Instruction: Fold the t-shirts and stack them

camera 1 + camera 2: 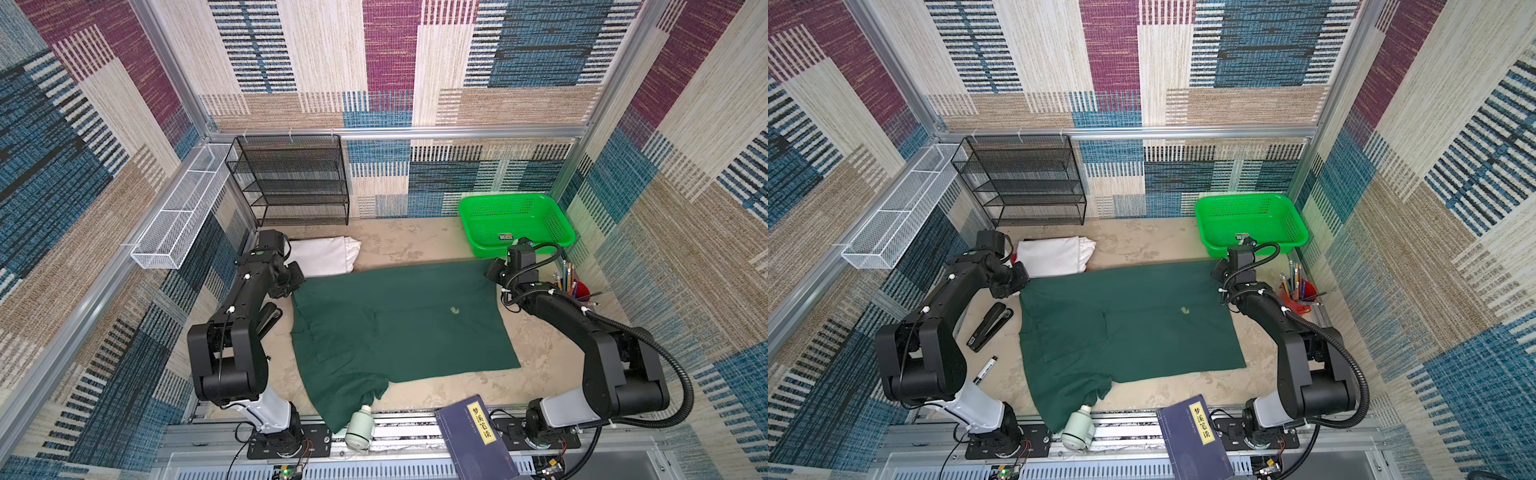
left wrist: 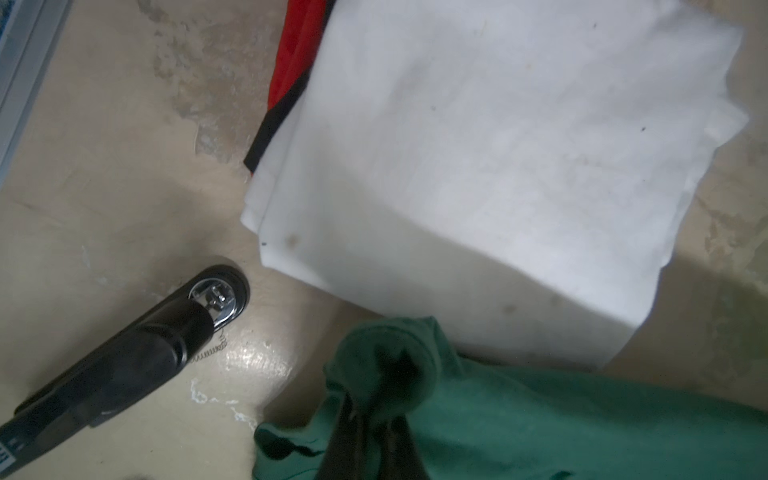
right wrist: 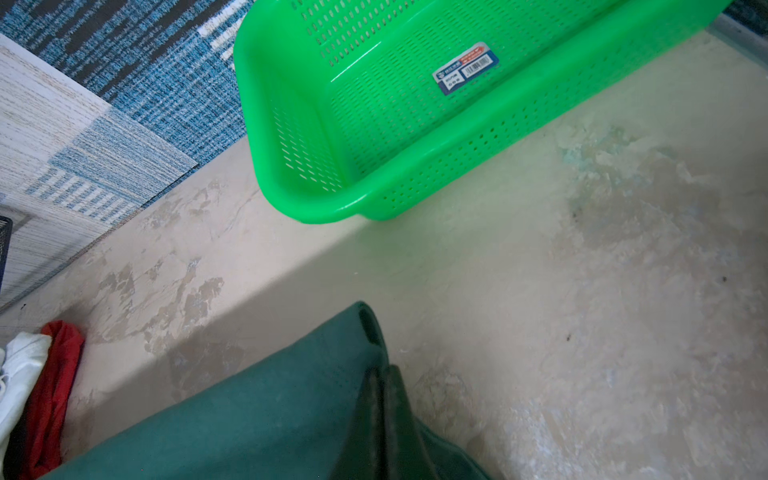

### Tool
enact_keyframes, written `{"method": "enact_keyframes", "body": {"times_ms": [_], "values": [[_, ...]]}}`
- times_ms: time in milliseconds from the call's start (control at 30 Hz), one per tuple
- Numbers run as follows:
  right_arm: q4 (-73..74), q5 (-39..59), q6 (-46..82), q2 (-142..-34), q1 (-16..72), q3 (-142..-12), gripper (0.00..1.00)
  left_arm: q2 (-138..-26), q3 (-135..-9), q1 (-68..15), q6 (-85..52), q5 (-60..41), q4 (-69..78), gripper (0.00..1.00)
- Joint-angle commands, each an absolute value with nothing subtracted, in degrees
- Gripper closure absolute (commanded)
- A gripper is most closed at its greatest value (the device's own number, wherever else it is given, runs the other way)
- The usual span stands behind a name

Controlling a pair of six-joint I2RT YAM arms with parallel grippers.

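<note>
The beige table [image 1: 415,245] carries the green shirt [image 1: 399,320] [image 1: 1129,320] spread flat across its middle, with a flap folded over along its left side and its near-left part hanging over the table's near edge. The left gripper [image 2: 374,415] [image 1: 293,293] is clenched on the shirt's far-left corner, the cloth bunched around its tips. The right gripper [image 3: 382,399] [image 1: 493,271] is clamped on the far-right corner, and the edge between the two corners lies nearly straight. A black mesh rack [image 1: 291,178] stands against the back wall at the left. A bright green basket [image 1: 513,198] [image 3: 374,199] sits at the far right, close behind the right gripper. A white wire tray [image 1: 183,208] hangs along the left wall. The folded white shirt [image 1: 324,257] [image 2: 498,166] lies at the far left, just beside the green shirt's held corner, on top of a red shirt [image 2: 295,50] [image 3: 54,395] of which only an edge shows. A blue book [image 1: 473,436] lies over the near rail. A black stapler [image 1: 988,328] [image 2: 124,365] lies left of the green shirt. A pale bottle [image 1: 359,428] lies on the rail beside the hanging cloth. A red cup [image 1: 575,289] of pens stands at the right wall, and a marker [image 1: 986,369] lies near the stapler.
</note>
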State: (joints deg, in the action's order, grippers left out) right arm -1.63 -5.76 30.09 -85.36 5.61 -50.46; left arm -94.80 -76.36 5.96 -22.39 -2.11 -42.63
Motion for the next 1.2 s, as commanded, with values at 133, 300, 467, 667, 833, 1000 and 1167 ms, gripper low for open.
{"method": "enact_keyframes", "body": {"times_ms": [133,300,467,667,833,1000,1167], "values": [[-1.58,-9.87,31.61,-91.63,5.37,-55.85,1.00,-102.13,-85.31,6.35,-20.04,-1.86,-43.89,1.00],[-3.05,-9.80,32.66,-96.40,5.19,-59.48,1.00,-107.65,-91.98,6.42,-20.27,-2.06,-44.83,1.00],[-4.14,-9.63,33.31,-100.58,5.19,-62.71,1.00,-110.85,-95.32,6.58,-20.75,-1.28,-45.02,1.00],[-4.75,-9.77,31.97,-102.02,5.19,-64.39,0.48,-114.23,-97.30,6.80,-20.92,-2.72,-45.65,0.88],[-7.81,-10.24,29.46,-96.17,5.19,-62.98,0.28,-110.43,-95.51,6.89,-19.92,-2.89,-43.53,0.55],[-17.00,-7.22,30.04,-86.91,5.19,-58.27,0.28,-102.65,-89.31,6.86,-20.35,-2.73,-44.87,0.45],[-29.47,1.19,33.78,-78.91,5.27,-50.51,0.27,-90.32,-75.92,6.77,-25.31,-5.81,-49.74,0.45]]}}
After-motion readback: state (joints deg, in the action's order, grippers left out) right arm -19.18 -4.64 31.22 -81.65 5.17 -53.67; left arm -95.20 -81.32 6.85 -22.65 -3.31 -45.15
